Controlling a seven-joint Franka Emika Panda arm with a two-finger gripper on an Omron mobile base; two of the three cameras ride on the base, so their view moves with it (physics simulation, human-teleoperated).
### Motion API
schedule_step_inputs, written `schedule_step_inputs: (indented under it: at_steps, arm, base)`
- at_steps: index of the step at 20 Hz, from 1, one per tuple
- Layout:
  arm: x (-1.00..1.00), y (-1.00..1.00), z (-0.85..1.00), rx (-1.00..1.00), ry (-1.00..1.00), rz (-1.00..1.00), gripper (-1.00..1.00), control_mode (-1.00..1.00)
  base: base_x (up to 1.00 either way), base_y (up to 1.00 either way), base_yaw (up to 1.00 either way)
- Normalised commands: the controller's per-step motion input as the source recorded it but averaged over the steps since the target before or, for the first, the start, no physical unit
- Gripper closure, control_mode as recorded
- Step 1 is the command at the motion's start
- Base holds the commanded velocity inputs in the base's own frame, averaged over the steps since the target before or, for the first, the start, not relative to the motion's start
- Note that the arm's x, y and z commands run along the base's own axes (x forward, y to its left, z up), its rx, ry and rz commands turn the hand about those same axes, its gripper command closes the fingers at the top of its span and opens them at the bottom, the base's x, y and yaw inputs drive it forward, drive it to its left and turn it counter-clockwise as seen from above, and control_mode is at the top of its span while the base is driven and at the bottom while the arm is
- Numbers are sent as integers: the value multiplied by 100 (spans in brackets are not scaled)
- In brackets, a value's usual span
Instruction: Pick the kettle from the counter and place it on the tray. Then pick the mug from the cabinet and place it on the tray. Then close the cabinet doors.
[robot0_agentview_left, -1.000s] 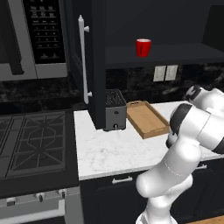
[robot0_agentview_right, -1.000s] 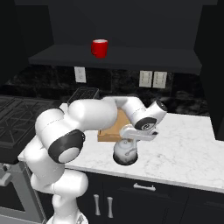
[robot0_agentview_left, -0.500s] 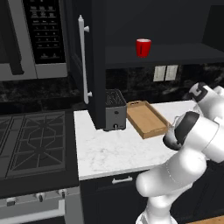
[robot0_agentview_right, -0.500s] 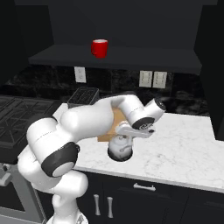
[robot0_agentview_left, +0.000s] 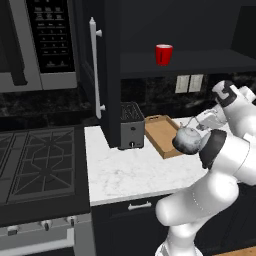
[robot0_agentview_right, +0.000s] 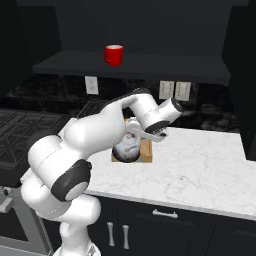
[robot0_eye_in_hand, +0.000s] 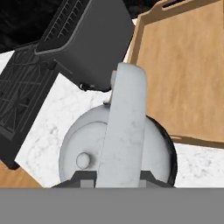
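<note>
Gripper (robot0_agentview_left: 196, 127) fingers clamped on handle of kettle (robot0_agentview_left: 187, 140), held in air at near edge of tray (robot0_agentview_left: 164, 134); toaster (robot0_agentview_left: 131, 125) beside tray.

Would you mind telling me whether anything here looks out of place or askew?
Nothing looks spilled or damaged. The kettle hangs in the gripper by its handle, at the near edge of the tray. The mug sits upright on the cabinet shelf, door open.

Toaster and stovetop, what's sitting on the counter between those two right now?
Nothing sits there. In the left base view, bare white marble counter runs from the toaster to the stovetop; only the open cabinet door hangs above that stretch.
</note>
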Motion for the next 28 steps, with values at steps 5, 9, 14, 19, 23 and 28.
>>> schedule_step_inputs:
  at_steps: [5, 9, 14, 19, 23, 28]
  arm:
    - [65, 11, 2, 8, -3, -14, 100, -100]
    - [60, 1, -7, 0, -11, -12, 100, -100]
    - [62, 0, -6, 0, -2, -11, 100, -100]
    - [51, 0, -20, 0, 0, -4, 100, -100]
    - [43, 0, -23, 0, 0, 0, 100, -100]
    - [38, 0, -12, 0, 0, 0, 100, -100]
  base:
    - [0, 0, 0]
    - [0, 0, 0]
    - [0, 0, 0]
    - [0, 0, 0]
    - [0, 0, 0]
    - [0, 0, 0]
